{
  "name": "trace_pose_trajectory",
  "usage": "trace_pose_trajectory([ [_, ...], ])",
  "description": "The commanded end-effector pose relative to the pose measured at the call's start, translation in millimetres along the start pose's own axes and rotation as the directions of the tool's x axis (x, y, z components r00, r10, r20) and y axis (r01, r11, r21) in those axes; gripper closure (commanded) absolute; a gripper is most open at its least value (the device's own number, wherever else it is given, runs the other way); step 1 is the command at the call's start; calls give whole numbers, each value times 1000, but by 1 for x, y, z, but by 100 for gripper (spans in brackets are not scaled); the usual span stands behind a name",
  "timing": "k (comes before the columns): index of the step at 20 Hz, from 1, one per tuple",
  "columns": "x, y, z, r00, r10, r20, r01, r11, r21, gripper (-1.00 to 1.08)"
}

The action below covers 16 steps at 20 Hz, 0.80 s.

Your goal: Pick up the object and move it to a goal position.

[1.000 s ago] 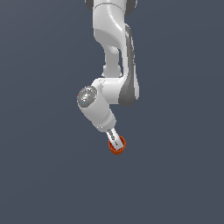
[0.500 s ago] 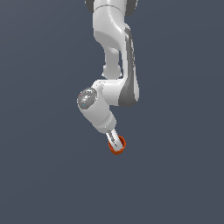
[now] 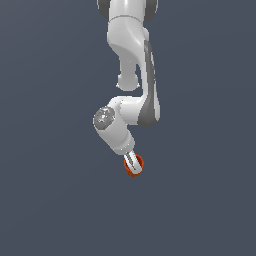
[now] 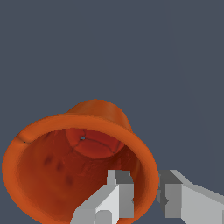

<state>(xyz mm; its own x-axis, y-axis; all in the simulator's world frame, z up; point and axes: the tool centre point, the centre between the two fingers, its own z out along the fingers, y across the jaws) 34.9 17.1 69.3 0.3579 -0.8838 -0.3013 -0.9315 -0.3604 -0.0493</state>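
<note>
"Where is the cup (image 4: 78,162)?"

"It rests at the end of the white arm (image 3: 132,75), low in the exterior view, with grey all around it."

"Is the end effector (image 4: 146,197) holding it?"

"Not yet. It straddles the cup's rim, with one finger (image 4: 114,197) inside and one outside. The cup tips so its dark red inside shows."

The exterior view stands well back, facing the whole white arm (image 3: 131,75) against plain grey. The wrist view sits very near, looking along the claw (image 4: 144,194) into the orange-red cup (image 4: 78,162). Both views share the claw (image 3: 133,164) and cup (image 3: 134,167).
</note>
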Motion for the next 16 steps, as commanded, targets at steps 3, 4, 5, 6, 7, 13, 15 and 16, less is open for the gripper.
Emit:
trace_pose_trajectory([
  [3,0,0,0,1000,0,0,0,1000,0,108],
  [4,0,0,0,1000,0,0,0,1000,0,108],
  [5,0,0,0,1000,0,0,0,1000,0,108],
  [6,0,0,0,1000,0,0,0,1000,0,108],
  [7,0,0,0,1000,0,0,0,1000,0,108],
  [13,-11,-4,-4,1000,1,-1,-1,1000,2,108],
  [15,-21,-8,-7,1000,1,-1,-1,1000,1,108],
  [16,-28,-10,-9,1000,1,-1,-1,1000,1,108],
])
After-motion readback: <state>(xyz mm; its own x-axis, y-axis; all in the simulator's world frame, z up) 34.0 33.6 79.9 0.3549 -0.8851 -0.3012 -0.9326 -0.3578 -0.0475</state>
